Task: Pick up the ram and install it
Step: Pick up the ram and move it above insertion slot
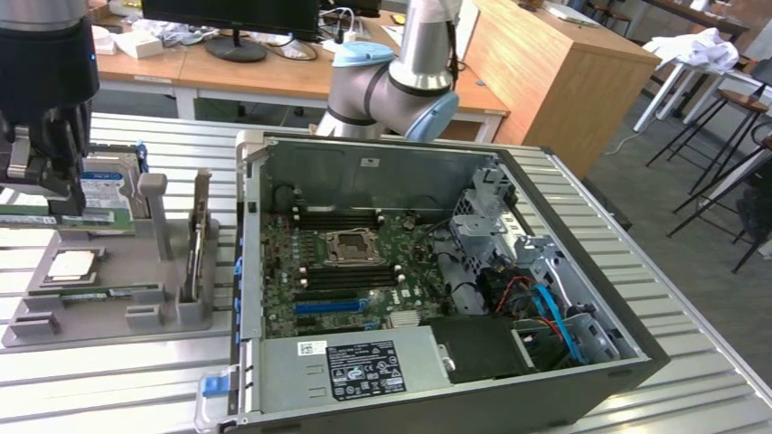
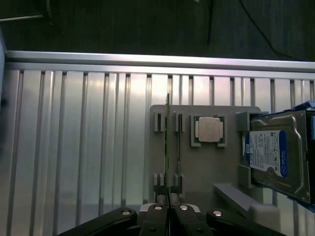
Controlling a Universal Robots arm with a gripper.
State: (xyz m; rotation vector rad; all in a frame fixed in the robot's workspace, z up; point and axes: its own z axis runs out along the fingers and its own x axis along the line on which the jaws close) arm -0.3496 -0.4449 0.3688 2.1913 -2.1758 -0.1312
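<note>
The ram (image 1: 49, 220) is a thin green stick, and my gripper (image 1: 46, 203) is shut on its upper edge at the exterior view's far left. It hangs above the front of the grey fixture (image 1: 108, 316). In the wrist view the ram (image 2: 167, 142) appears edge-on as a thin line running out from my gripper (image 2: 168, 209), between the fixture's (image 2: 206, 167) small slot posts. It no longer rests in them. The open computer case (image 1: 422, 271) stands at the exterior view's right, with dark memory slots (image 1: 350, 271) beside the processor socket.
The fixture also holds a second green stick (image 1: 97, 291), a square silver processor (image 1: 70, 264) (image 2: 208, 129) and a hard drive (image 1: 108, 176) (image 2: 275, 157) with a blue-white label. The robot arm's base (image 1: 392, 86) stands behind the case. Everything rests on a slatted aluminium table (image 1: 675, 298).
</note>
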